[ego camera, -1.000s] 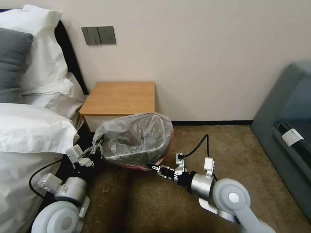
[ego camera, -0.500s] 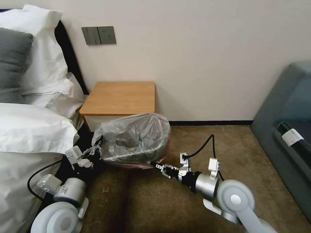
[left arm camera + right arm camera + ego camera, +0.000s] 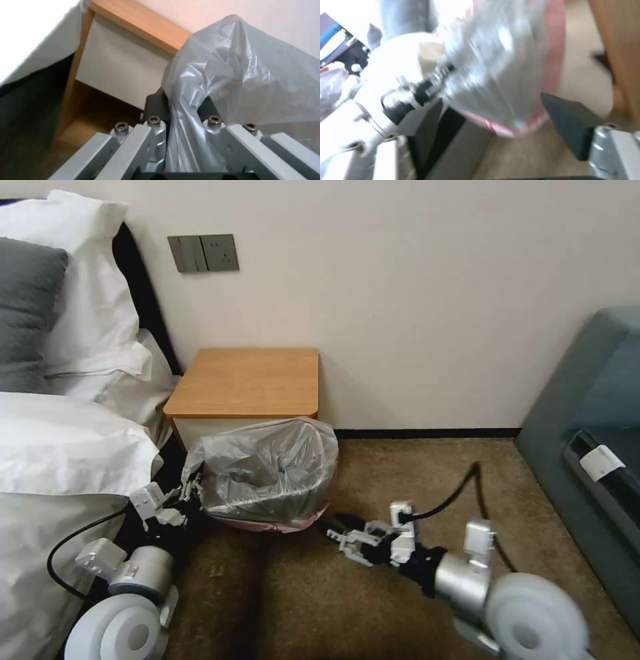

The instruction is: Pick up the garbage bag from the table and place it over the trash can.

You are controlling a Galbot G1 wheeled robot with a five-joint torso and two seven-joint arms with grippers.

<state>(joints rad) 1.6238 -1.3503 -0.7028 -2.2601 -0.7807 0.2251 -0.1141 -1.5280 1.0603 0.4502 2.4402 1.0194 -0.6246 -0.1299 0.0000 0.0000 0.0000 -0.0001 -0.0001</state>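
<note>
Below the front edge of the worktop [image 3: 247, 380], the garbage bag [image 3: 267, 473] stands puffed on the carpet. Beside the bag, the left gripper [image 3: 189, 492] pinches a fold of it; the right gripper [image 3: 345, 535] is spread wide nearby, holding nothing.

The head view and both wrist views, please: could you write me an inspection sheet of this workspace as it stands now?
Surface: brown carpet; the table has a bare wooden top.
Job's things: the garbage bag is draped over the trash can on the floor in front of the table, pink edge low; the can itself is hidden by plastic.
Clutter: nothing seen.
Grippers: left gripper shut on the garbage bag at its bed side; right gripper open, just off the bag's pink edge.
Cables: black cable loops over the right wrist; another by the left arm.
Surroundings: bed with pillows, wall switches, grey couch.
</note>
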